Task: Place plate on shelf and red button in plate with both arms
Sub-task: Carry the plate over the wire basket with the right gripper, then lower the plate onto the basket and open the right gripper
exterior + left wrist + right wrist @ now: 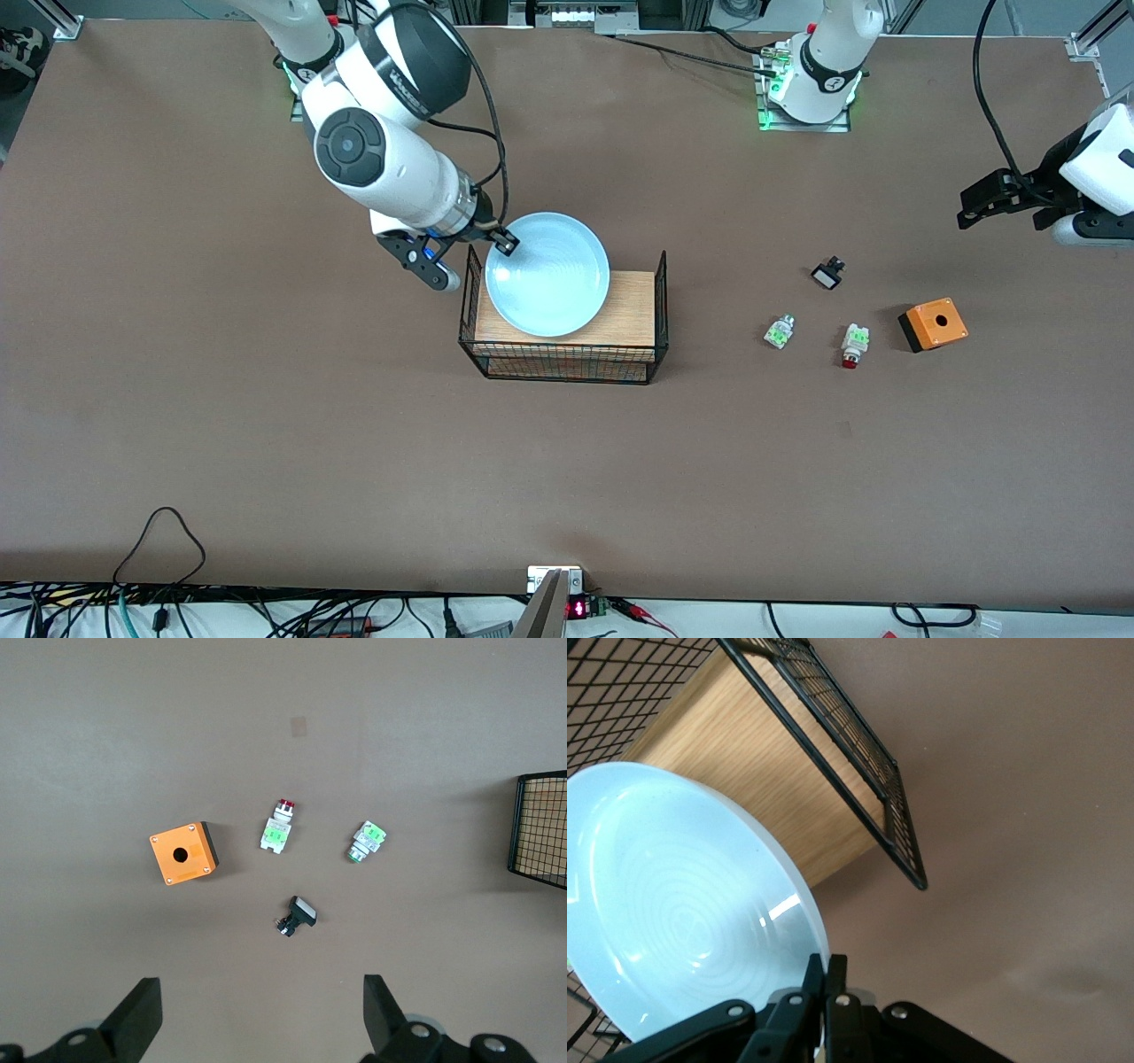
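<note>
Pale-blue glossy round plate (547, 274) is held above the wood-topped black wire rack (564, 354), rim pinched by the right end effector (505, 242). Left end effector (263, 1020), wide open and empty, hovers over the bench (266, 443); the small white-green red button (854, 345) lies there, red cap toward the front camera.

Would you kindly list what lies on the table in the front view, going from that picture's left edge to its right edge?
Right tool → plate held above the wire rack → green button → black part → red button → orange box → left tool.
</note>
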Robot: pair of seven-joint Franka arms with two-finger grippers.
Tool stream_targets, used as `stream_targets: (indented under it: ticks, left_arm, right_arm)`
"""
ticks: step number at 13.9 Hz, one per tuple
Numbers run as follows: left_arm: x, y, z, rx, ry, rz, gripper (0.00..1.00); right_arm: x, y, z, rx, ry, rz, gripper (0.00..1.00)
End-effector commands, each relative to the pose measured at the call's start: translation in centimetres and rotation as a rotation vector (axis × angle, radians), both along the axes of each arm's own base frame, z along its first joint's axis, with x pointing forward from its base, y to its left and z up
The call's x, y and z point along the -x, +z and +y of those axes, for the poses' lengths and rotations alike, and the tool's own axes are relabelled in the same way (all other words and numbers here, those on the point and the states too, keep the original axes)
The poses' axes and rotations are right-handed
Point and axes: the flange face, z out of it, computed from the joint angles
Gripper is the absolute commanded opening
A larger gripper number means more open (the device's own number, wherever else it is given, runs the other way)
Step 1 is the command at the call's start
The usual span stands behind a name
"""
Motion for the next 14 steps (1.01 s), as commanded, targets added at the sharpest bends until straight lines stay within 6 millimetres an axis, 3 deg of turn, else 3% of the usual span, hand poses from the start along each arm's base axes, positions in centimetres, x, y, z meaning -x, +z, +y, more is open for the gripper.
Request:
stream_targets:
  ticks: [1,6,9,10,11,12,14]
  left_arm:
    - [0.0,0.4,0.2,-0.015,0.006,0.005,1.0]
    - [0.1,0.4,0.3,-0.015,0.009,0.008,1.0]
    - [0.2,0.3,0.3,-0.048,0.006,0.016,1.0]
    - [0.2,0.4,0.3,-0.048,0.005,0.015,1.0]
    - [0.2,0.4,0.3,-0.048,0.005,0.015,1.0]
    - [0.2,0.4,0.3,-0.048,0.006,0.015,1.0]
    - [0.2,0.4,0.4,-0.048,0.009,0.015,1.0]
  right_arm:
    - [-0.2,-1.2,1.9,0.006,-0.004,-0.023,0.0]
    - [-0.8,-4.1,2.0,0.03,0.01,-0.038,0.0]
    - [-0.8,-4.6,1.9,0.029,0.005,-0.042,0.0]
    - [-0.7,-4.5,1.9,0.03,0.001,-0.041,0.05]
    - [-0.7,-4.4,1.9,0.028,-0.016,-0.03,0.58]
    - [-0.7,-4.4,1.7,0.046,-0.013,-0.038,1.0]
    - [-0.7,-3.5,1.6,0.085,0.03,-0.092,1.0]
